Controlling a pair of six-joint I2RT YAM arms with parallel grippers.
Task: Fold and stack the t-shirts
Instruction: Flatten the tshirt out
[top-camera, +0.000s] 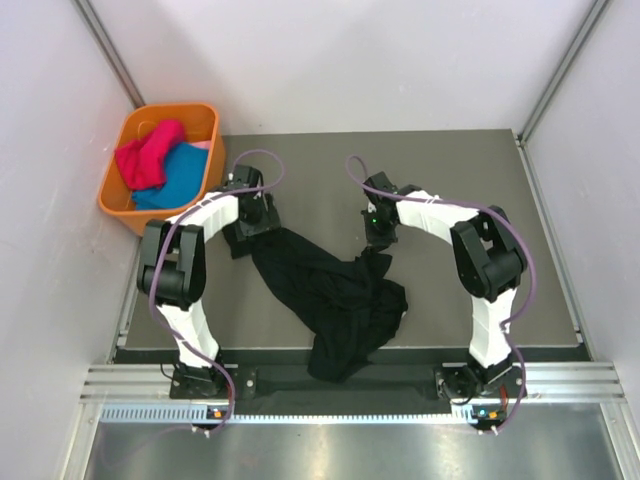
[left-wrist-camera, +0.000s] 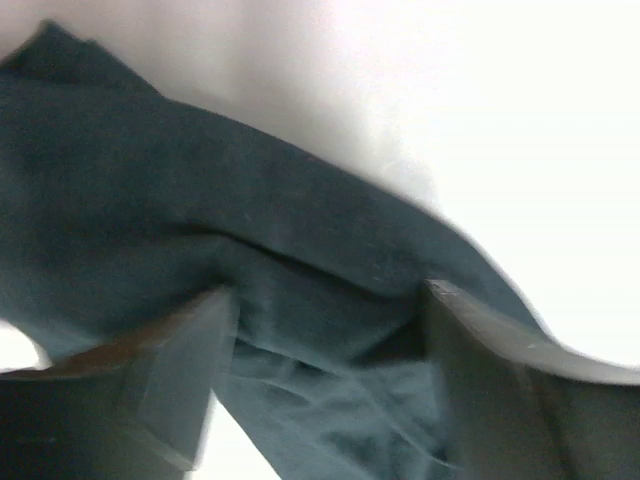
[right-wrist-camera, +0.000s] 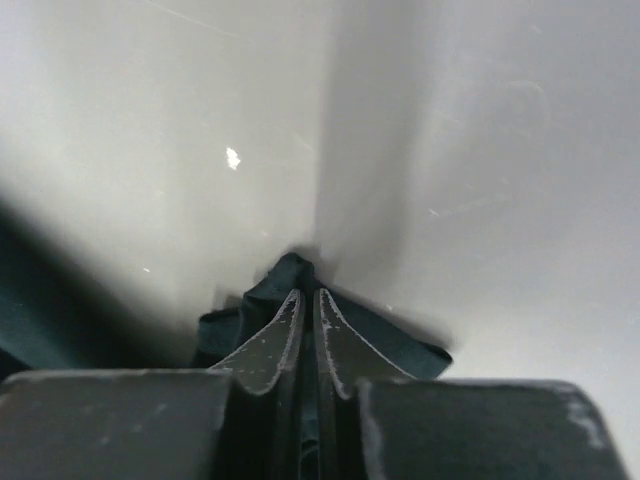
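The right jaws are clenched on a small fold of the black t-shirt (right-wrist-camera: 292, 272). The left jaws stand wide apart, released, with the same cloth loose between them. The shirt sprawls crumpled on the table (top-camera: 450, 180) between both arms. In the far-left corner, the orange basket (top-camera: 112, 205) holds the pink t-shirt (top-camera: 150, 152) and the teal t-shirt (top-camera: 180, 188).

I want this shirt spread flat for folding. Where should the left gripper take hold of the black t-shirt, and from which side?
Probably its far-left end, pinched from above. The black t-shirt trails out there from the crumpled middle as a narrow band, and a fold lies between the fingers of the open left gripper. The right gripper is shut on the opposite far edge.
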